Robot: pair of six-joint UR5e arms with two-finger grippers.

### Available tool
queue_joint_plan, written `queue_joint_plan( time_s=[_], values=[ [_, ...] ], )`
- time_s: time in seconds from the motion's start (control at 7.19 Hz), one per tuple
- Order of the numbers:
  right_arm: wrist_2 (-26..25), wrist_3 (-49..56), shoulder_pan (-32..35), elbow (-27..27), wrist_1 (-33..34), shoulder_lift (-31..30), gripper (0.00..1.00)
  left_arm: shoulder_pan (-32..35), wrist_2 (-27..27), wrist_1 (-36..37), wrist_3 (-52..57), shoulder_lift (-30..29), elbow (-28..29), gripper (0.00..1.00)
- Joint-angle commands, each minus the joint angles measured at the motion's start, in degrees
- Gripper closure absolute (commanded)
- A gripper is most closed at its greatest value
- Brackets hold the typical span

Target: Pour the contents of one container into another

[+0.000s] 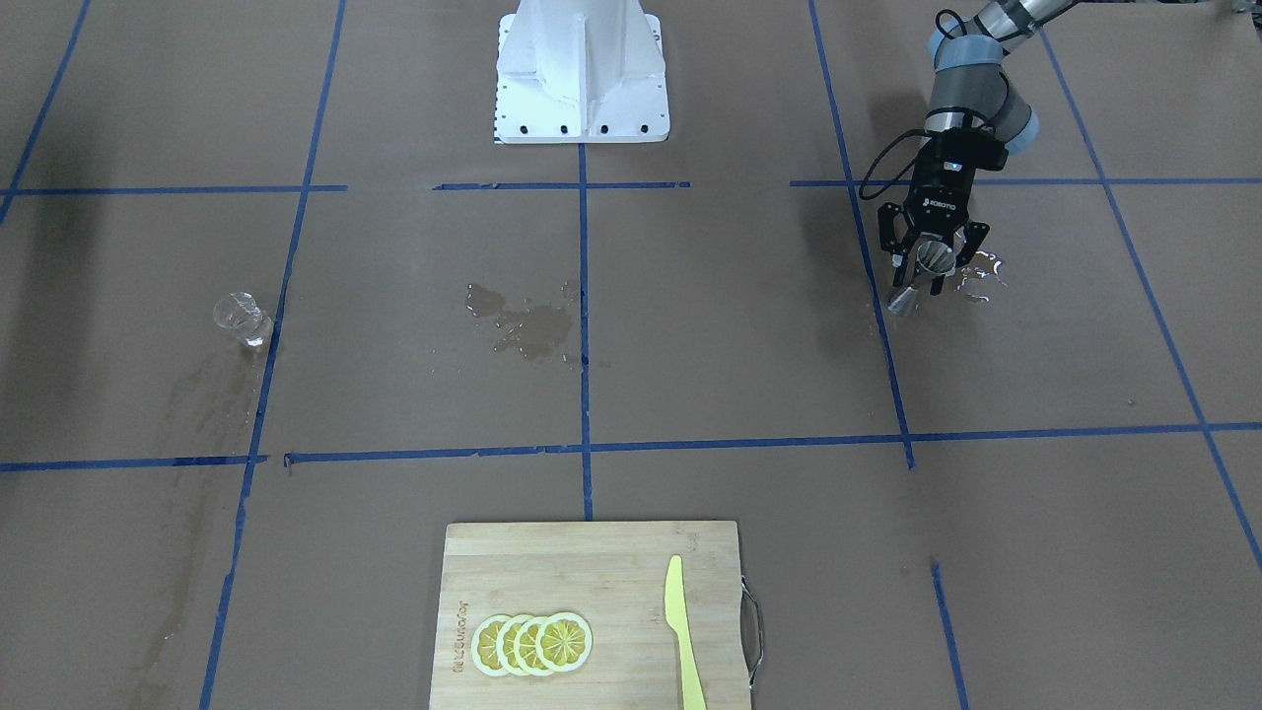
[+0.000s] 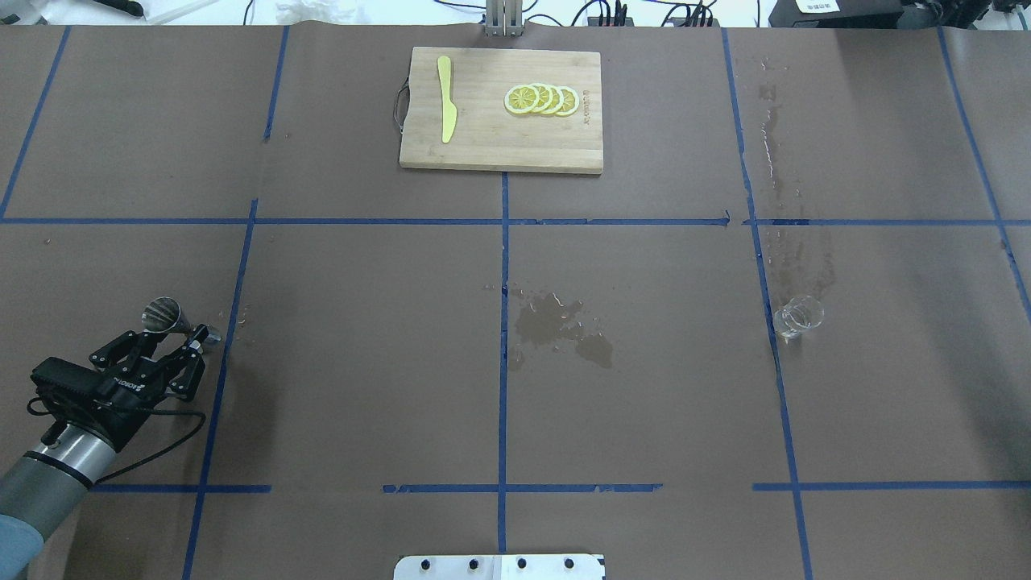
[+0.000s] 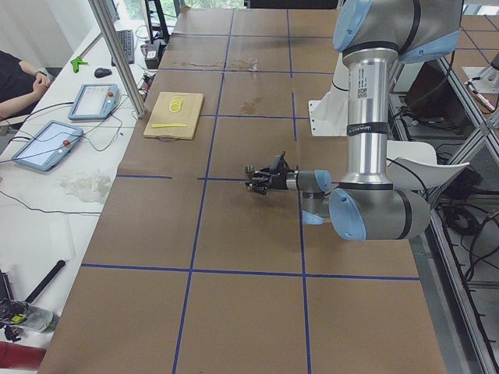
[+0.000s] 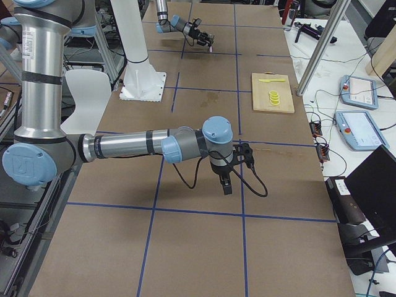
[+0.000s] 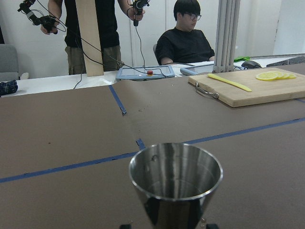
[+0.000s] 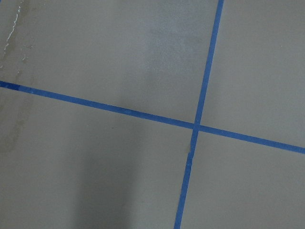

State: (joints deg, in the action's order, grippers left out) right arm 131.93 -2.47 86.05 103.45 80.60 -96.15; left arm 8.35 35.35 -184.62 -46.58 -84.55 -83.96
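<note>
Left gripper (image 1: 928, 276) closing around the upright steel jigger (image 1: 913, 291).
Glass cup (image 1: 242, 320) sits well apart; right gripper (image 4: 226, 187) is open.

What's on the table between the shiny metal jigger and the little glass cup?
A wet puddle about midway between the jigger and the glass cup, plus blue tape lines. The overhead view shows it.

Left arm (image 1: 971, 94), right arm (image 4: 124, 147): silver-grey tubes, light-blue joint caps, grey housings. Left gripper (image 1: 927, 276): black, linked fingers (image 1: 890, 232), white lettering, black cable (image 1: 866, 180) looped at the wrist. Base (image 1: 582, 74): white pedestal, flat plate with dark screw holes along its edge.
</note>
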Motion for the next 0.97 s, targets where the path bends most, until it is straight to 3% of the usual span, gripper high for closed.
queue_joint_plan(
  time_s=[0.0, 0.42, 0.83],
  values=[
    [0.0, 0.0, 0.0, 0.0, 0.0, 0.0, 0.0, 0.0, -0.1, 0.0, 0.0, 0.0, 0.7, 1.0],
    [0.1, -0.1, 0.1, 0.1, 0.0, 0.0, 0.0, 0.0, 0.3, -2.5, 0.3, 0.3, 0.0, 1.0],
    [0.1, -0.1, 0.1, 0.1, 0.0, 0.0, 0.0, 0.2, 5.8, -8.0, 0.5, 1.1, -0.3, 1.0]
  ],
)
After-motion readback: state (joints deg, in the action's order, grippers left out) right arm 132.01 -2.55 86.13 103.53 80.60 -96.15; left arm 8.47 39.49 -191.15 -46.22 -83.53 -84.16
